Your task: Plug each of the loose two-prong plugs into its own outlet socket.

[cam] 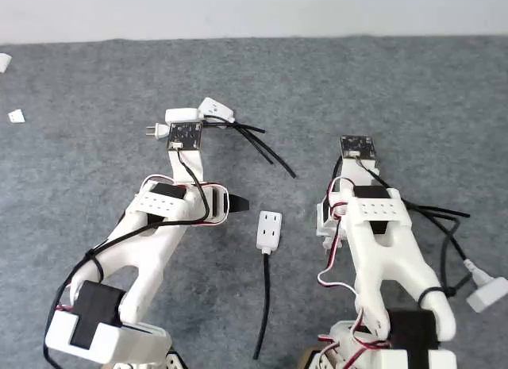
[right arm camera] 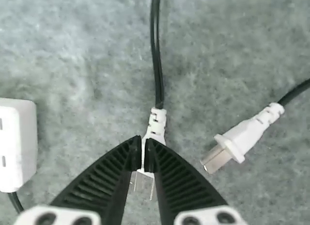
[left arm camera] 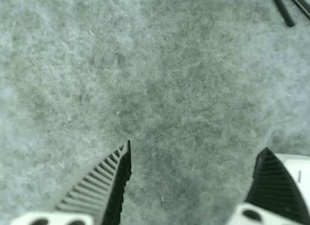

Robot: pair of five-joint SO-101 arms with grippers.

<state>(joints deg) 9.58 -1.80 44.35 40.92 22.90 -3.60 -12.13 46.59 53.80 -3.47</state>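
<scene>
— Right wrist view: right gripper [right arm camera: 142, 142] clamped on a white two-prong plug [right arm camera: 156, 119], just behind the strain relief. Prongs toward the wrist, black cord leading straight away from the arm.

— And the target?

— White outlet block [right arm camera: 17, 142], just beside the jaws on the robot's left, not touching the plug. From the high view, lying between the two arms, long axis running toward and away from the robot, own cord trailing back toward the bases, slots apparently facing up.

— So: lift, carry left, tip the plug prongs-down over a slot pair?

— Probably. Prongs roughly in line with the block's length, not aimed at its face; hence a turn needed, as a guess.

— Nearer arm?

— Hard to call from above: block about midway. Only the right one loaded, though.

— Left side?

— Left gripper [left arm camera: 196, 147] spread wide over bare grey carpet [left arm camera: 145, 65], holding nothing.

— Other plugs?

— One loose plug [right arm camera: 240, 143] near the held one, on the side away from the outlet block. Also one far plug and two white outlet blocks past the left arm, short black cords splayed toward the robot's right.
</scene>
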